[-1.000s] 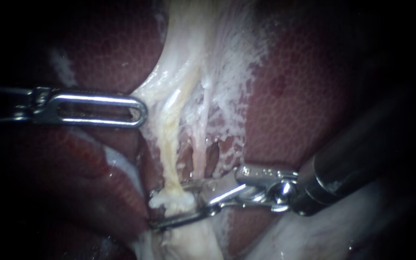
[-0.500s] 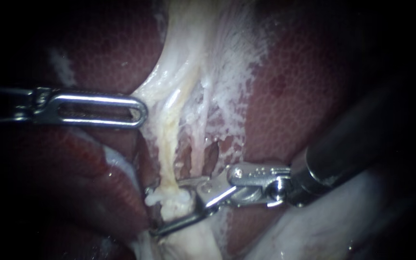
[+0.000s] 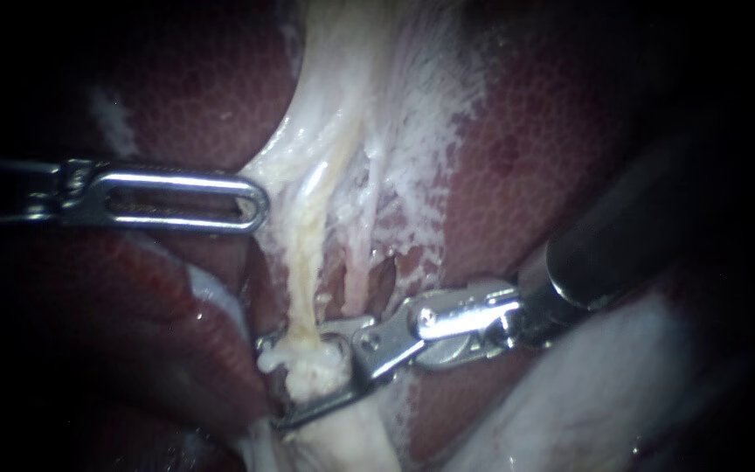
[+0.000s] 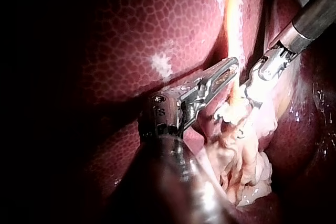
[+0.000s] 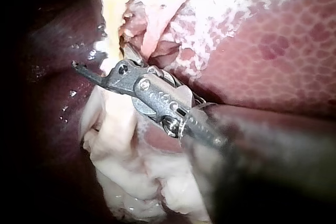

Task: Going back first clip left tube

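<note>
Nearest the camera: the dark shaft of my right instrument (image 3: pixel 270 380), coming in from the right over a pale tissue fold (image 3: pixel 570 411).

Its jaws stand apart, open, astride the low end of the left tube (image 3: pixel 306 262). One jaw crosses over the tube; the other runs under a bunched white lump (image 3: pixel 312 371) of it. Cannot tell whether both jaws press on the lump or only lie against it.

No clip made out on the tube in any view. The bunched tissue hides where it would sit.

Right tube (image 3: pixel 356 271): thinner, pinker, just beside the left tube, ending near the jaw hinge.

Further back: my left instrument (image 3: pixel 258 203) lies level, its tip at the edge of the pale band (image 3: pixel 334 105) the left tube comes down from. Whether it holds anything, I cannot tell.

Beyond: liver (image 3: pixel 552 175), mottled red, on both sides.

Risks as I judge them:
- Backing out along the shaft line with the jaws this deep could hook the lump on a jaw tip and drag or tear the tube.
- Any clip set there could be pulled askew the same way.
- Swinging toward the hinge side may catch the right tube.
- If my left instrument shifts its pull, the tube moves against the jaws mid-withdrawal.
</note>
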